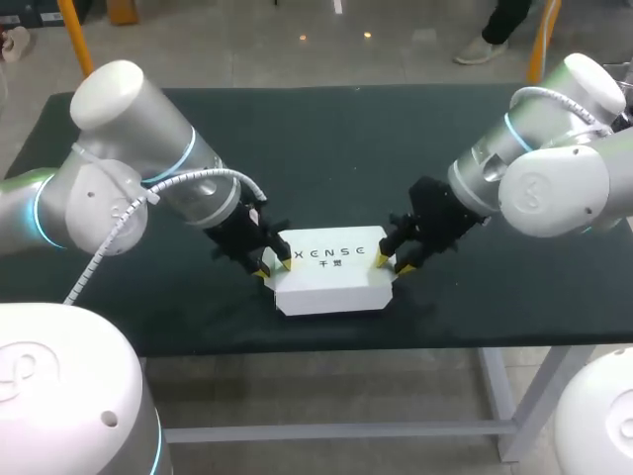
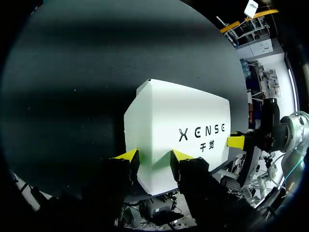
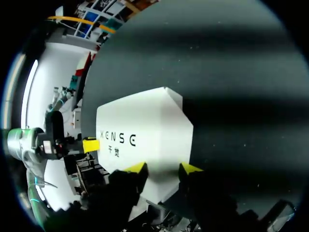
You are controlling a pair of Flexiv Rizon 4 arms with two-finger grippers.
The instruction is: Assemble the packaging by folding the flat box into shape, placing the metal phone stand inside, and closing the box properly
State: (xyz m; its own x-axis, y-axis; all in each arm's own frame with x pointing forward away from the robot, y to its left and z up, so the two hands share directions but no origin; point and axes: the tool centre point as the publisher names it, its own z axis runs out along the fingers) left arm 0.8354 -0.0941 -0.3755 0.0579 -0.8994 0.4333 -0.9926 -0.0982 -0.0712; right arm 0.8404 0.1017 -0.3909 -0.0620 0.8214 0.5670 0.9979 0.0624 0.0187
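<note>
The dark table point(image 1: 326, 148) fills most of the head view, and the two arms come in over it from either side: the left arm point(image 1: 129, 168) bends in from the left edge, the right arm point(image 1: 554, 158) from the right, both angled down toward the middle of the table's near side. There lies the white box point(image 1: 331, 277), folded into shape and flat on the table close to its front edge, with dark print on its upper face and cut-off corners along its near side (whether its flaps are fully tucked in cannot be told). The left gripper point(image 1: 276, 265) is at the box's left end and the right gripper point(image 1: 392, 264) at its right end, so the box sits between the two. In the left wrist view the left gripper point(image 2: 154, 157) has its fingers a moderate way apart, the yellow tips lying on two sides of the near end of the box point(image 2: 178, 130), with that end between them. The right wrist view shows the same for the right gripper point(image 3: 163, 168): fingers moderately spread, tips resting at the end of the box point(image 3: 145, 125), which is between them.
</note>
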